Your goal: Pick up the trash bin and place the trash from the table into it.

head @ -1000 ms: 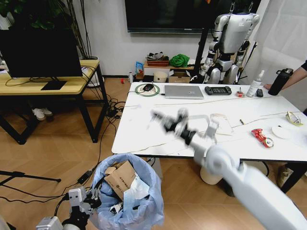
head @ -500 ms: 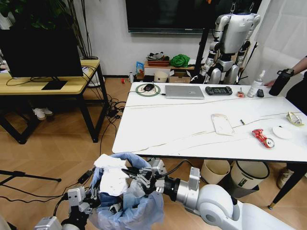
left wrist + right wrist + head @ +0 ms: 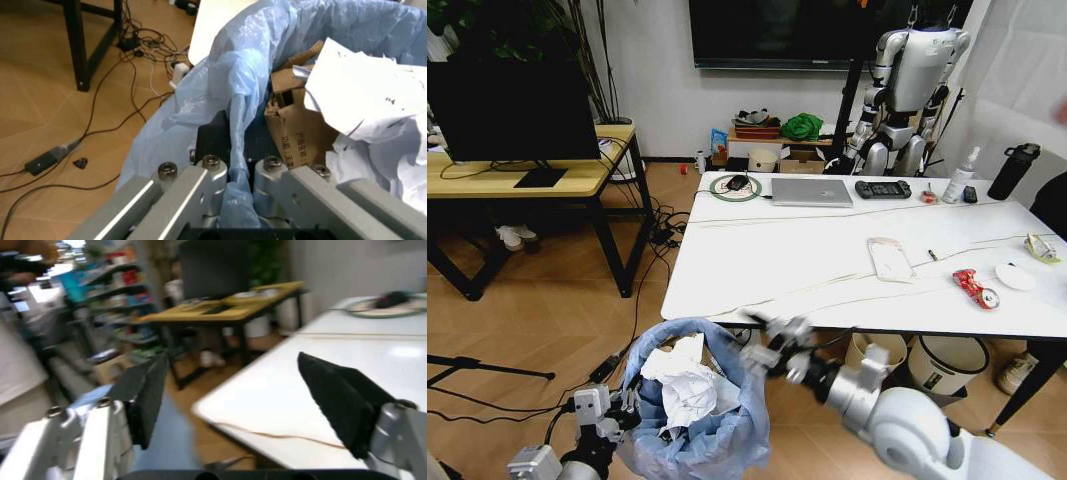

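- Two grippers are showing: the right gripper (image 3: 767, 345) is hanging just under the near edge of the table, beside the bin's rim, with its black-padded fingers (image 3: 337, 400) spread wide and nothing between them
- Seen from the right wrist, the spread fingers are framing the white tabletop and a yellow wooden desk (image 3: 227, 315) beyond it
- Low at the left, the left gripper (image 3: 612, 415) is clamping the rim of the small round trash bin lined with a crinkled light-blue plastic bag (image 3: 727, 440), and the left wrist view is showing its metal fingers (image 3: 200, 175) pinching the bag and bin wall between them
- Inside the bin, a sheet of crumpled white paper (image 3: 685, 385) is lying on top, with a brown cardboard piece (image 3: 297, 132) tucked under it against the wall
- Above the bin, the large rectangular table with a white marble-look top and slim black legs (image 3: 777, 260) is standing just beyond it
- Toward the table's right end, a clear flat wrapper (image 3: 891, 259), a crushed red can (image 3: 973, 286), a round white lid (image 3: 1014, 276) and a small yellowish scrap (image 3: 1040, 247) are lying apart from one another
- Along the far edge are sitting a grey laptop (image 3: 810, 191), a black handheld device (image 3: 881, 188), a white spray bottle (image 3: 960, 177) and a black bottle (image 3: 1012, 171)
- Under the table, a cream bin (image 3: 874, 355) and a white bin with a black rim (image 3: 947, 362) are standing side by side
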You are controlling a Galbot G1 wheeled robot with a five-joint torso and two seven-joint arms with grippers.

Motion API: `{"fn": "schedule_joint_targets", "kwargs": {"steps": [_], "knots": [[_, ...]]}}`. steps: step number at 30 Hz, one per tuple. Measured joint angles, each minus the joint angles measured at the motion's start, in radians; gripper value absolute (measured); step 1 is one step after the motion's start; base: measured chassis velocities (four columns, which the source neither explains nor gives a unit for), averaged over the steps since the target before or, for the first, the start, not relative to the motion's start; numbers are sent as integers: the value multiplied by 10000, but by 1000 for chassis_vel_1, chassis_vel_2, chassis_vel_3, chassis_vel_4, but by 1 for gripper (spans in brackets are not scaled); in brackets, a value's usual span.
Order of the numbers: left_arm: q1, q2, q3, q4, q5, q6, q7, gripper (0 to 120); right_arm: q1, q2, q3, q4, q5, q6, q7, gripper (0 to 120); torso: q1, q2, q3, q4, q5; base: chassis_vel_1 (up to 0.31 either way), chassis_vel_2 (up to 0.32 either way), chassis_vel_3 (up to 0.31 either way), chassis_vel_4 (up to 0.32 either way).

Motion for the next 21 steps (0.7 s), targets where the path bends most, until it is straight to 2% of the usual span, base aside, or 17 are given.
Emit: {"fn": "schedule_joint_targets", "kwargs": {"steps": [1,2,4,7,9,13,16,17,20,21], "knots": [[-43,23,38,63,6,0,2,0,-294,69,481,-66,3,184,14,81,0,1,0,-2,-3,0,0,0,0],[-43,23,38,63,6,0,2,0,-294,69,481,-66,3,184,14,81,0,1,0,-2,-3,0,0,0,0],[-115,60,130,188,63,-1,35,0,-819,329,1365,-277,-200,778,-28,91,-1,1,0,-1,0,0,0,0,0],[-199,81,214,277,121,-28,107,0,-1434,802,2495,-345,-1036,859,191,98,-1,0,0,3,-1,0,0,0,0],[-221,109,242,291,117,-33,125,0,-1662,955,2836,-350,-1210,820,287,100,0,0,0,3,-1,0,0,0,0],[-308,369,271,448,163,-112,227,0,-2985,1747,4400,-595,-1651,1086,141,100,0,0,0,-1,-2,0,0,0,0],[-295,401,333,610,183,-94,236,0,-3772,2390,5125,-759,-2047,1370,-187,100,0,1,-1,2,-5,0,0,0,0],[-295,401,333,610,183,-94,236,0,-3772,2390,5125,-759,-2047,1370,-187,100,0,1,-1,2,-5,0,0,0,0],[-247,401,423,723,131,-16,176,0,-4326,3230,5552,-927,-2476,1619,-549,100,-1,1,-1,0,-2,0,0,0,0],[-215,451,434,835,168,-17,166,0,-4562,3868,5725,-1010,-2641,1729,-752,100,-1,1,-1,0,-2,0,0,0,0]]}}
